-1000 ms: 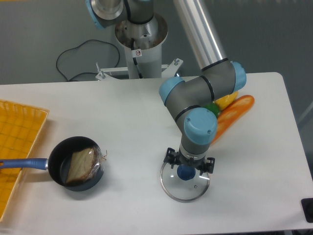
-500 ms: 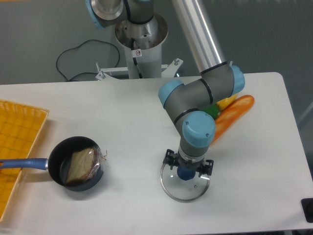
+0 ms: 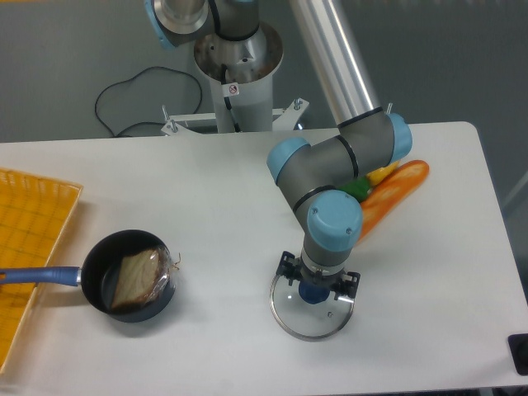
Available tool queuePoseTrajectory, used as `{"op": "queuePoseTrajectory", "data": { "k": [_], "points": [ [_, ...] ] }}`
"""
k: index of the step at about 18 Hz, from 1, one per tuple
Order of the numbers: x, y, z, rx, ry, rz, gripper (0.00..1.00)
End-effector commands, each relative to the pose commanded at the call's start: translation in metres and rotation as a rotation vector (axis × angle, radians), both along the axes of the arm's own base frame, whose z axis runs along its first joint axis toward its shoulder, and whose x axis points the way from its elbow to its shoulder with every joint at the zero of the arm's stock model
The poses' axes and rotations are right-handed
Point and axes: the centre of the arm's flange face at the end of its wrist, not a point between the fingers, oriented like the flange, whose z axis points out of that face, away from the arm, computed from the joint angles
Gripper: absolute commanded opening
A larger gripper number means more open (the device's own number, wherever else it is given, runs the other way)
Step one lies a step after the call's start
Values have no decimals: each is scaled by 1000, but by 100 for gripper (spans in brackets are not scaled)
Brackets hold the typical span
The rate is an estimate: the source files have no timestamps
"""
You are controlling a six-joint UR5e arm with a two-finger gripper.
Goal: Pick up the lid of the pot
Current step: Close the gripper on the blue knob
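Observation:
The gripper [image 3: 319, 277] points down over the pot lid, standing open with one finger to each side of the blue knob. The lid is round clear glass with a metal rim [image 3: 307, 337], lying flat on the white table. Its dark blue knob [image 3: 313, 293] shows between and just below the fingers in this view. A gap shows on both sides of the knob. The gripper hides the back part of the lid, and whether the fingertips reach knob height I cannot tell.
Behind the arm lie an orange-brown baguette [image 3: 396, 196], a yellow item [image 3: 382, 174] and a green item [image 3: 357, 187]. At left stands a black pan [image 3: 101, 276] with a blue handle, holding a brown wrapped item. A yellow bin [image 3: 33, 239] is at the far left.
The gripper has come down slightly over the lid. The lid and other objects have stayed put.

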Motion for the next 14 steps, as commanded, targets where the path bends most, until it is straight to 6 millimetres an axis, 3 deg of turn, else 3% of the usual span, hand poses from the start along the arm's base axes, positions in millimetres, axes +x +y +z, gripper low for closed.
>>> {"op": "queuePoseTrajectory", "data": {
  "k": [6, 14],
  "points": [
    [0, 0, -1, 0, 0, 0, 83],
    [-1, 1, -3, -2, -2, 0, 82]
  ]
}}
